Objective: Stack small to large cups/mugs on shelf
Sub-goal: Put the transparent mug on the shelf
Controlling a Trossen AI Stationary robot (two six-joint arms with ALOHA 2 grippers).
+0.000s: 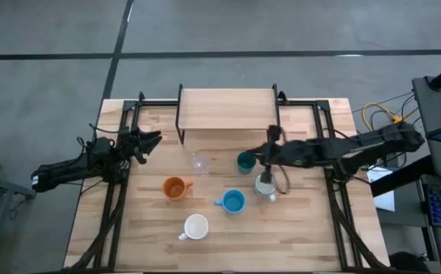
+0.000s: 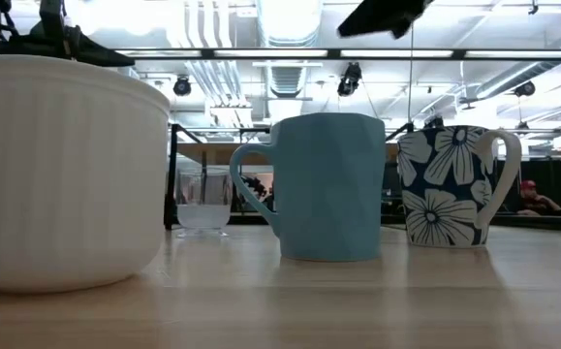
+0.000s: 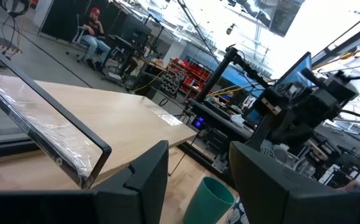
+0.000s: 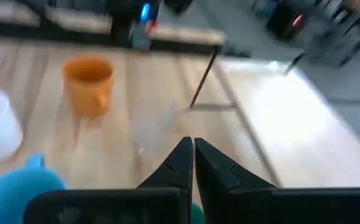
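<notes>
The shelf (image 1: 228, 109) stands at the table's far middle on its black legs. In front of it stand the clear glass (image 1: 199, 162), the dark green cup (image 1: 245, 161), the orange mug (image 1: 175, 188), the light blue mug (image 1: 233, 202), the white mug (image 1: 196, 227) and the blue-and-white flowered mug (image 1: 265, 185). My right gripper (image 1: 260, 157) is shut and empty, raised above the green cup and pointing toward the glass (image 4: 158, 127). It shows high up in the low view (image 2: 387, 15). My left gripper (image 1: 158, 139) is open and empty at the table's left, left of the shelf.
Black frame rails (image 1: 117, 190) run along the table's left and right sides. The cups stand close together in the table's middle. In the low view the white mug (image 2: 57, 174) is nearest, then the blue mug (image 2: 328, 189) and the flowered mug (image 2: 450, 189). A person sits in the room behind.
</notes>
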